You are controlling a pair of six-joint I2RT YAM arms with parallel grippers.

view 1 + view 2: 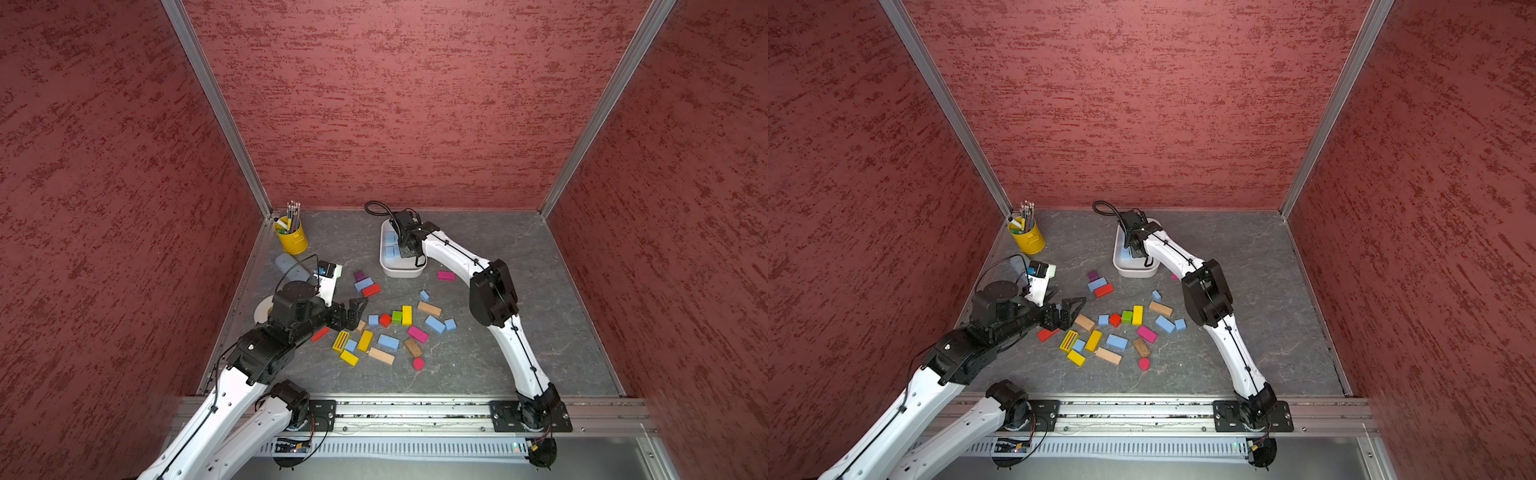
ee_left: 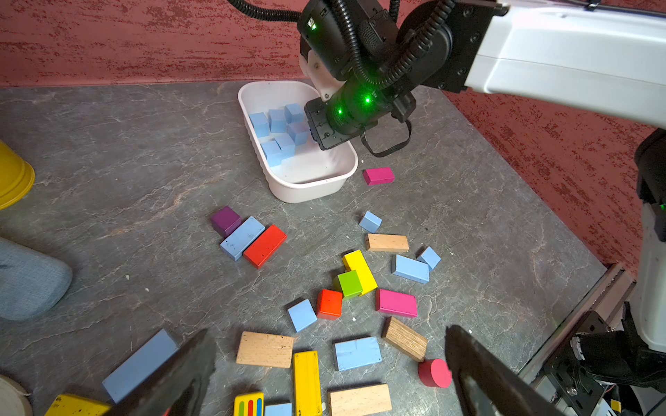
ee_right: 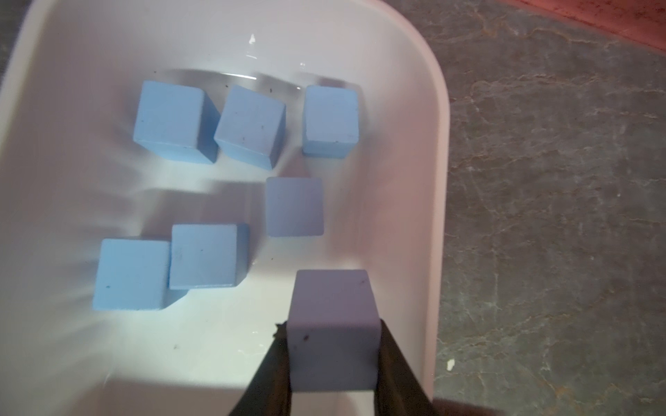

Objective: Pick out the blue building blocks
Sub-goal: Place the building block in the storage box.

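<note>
The right tool (image 3: pixel 331 335) grips a blue cube (image 3: pixel 333 306) over the white tub (image 3: pixel 438 144) holding six other cubes (image 3: pixel 248 126), at 12 o'clock of the loose blocks (image 1: pixel 388 341). The left tool (image 1: pixel 356 309) gapes wide and empty at their 9 o'clock.

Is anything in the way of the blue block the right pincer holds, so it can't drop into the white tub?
No. The right pincer holds the block over bare tub floor; the six blocks inside lie off to one side.
</note>
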